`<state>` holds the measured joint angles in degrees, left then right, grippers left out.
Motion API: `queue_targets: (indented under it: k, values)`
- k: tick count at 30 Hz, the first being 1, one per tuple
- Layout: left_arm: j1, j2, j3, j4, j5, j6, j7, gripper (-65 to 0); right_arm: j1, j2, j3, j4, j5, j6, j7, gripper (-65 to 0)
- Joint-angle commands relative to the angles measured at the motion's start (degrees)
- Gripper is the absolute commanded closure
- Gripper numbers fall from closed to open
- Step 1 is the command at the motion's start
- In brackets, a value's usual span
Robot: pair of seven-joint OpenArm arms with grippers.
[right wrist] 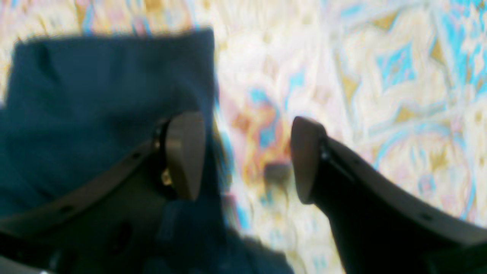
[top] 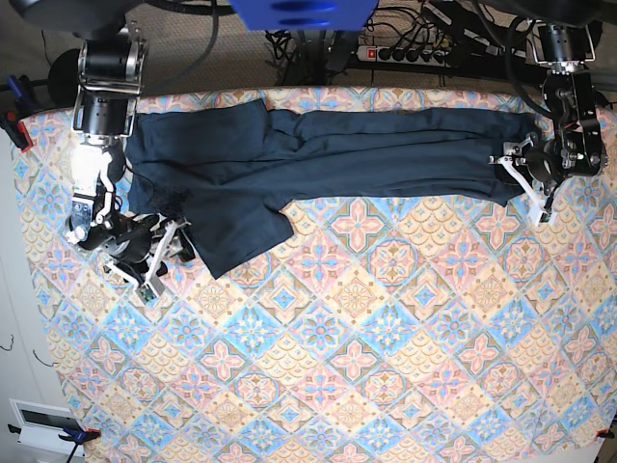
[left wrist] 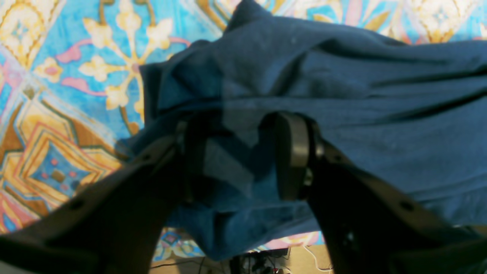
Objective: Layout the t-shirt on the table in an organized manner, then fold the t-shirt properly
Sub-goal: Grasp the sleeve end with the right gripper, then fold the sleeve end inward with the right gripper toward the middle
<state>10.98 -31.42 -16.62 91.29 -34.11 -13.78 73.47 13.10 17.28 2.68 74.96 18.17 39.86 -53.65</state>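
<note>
Left fingers point(left wrist: 243, 156) clenching t-shirt point(top: 318, 154) hem | right fingers point(right wrist: 243, 160) released | navy shirt stretched, creased on desk point(top: 366, 367) | no readable writing

The base view looks straight down from high above onto the large table covered in pink, blue and cream diamond-tiled cloth point(top: 366, 367), taking in both arms and the whole dark navy-teal cloth t-shirt point(top: 318, 154) stretched along the far edge. The left wrist view sits just behind the left gripper point(left wrist: 243, 156), very close to the shirt cloth at the scene's right end, while the right wrist view, blurred, looks past the right gripper point(right wrist: 247, 158) at the shirt's edge and the patterned cloth at the left end. All three views share the shirt and the tablecloth.
</note>
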Motion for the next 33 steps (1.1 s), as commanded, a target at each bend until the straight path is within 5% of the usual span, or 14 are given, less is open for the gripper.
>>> queue_targets:
  k: [1,18,31,33]
  values:
    - [-0.6,-1.2,-0.5,0.7,-0.3,-0.1,-0.5,-27.3,1.2,0.6,0.2,-0.5,0.3,0.1,0.5,-35.6]
    - [-0.7,-1.2,-0.5,0.7,-0.3,-0.1,-0.5,-27.0,1.3,-0.8,-7.0,-5.0,0.4,0.1,5.2,-35.4]
    - [-0.7,-1.2,-0.5,0.7,-0.3,-0.1,-0.5,-27.0,0.7,-1.4,-7.7,-4.1,0.5,0.1,4.9,-0.2]
    - [-0.7,-1.2,-0.5,0.7,-0.3,-0.1,-0.5,-27.0,0.0,-1.4,-7.7,-2.5,0.5,0.1,4.9,-0.1]
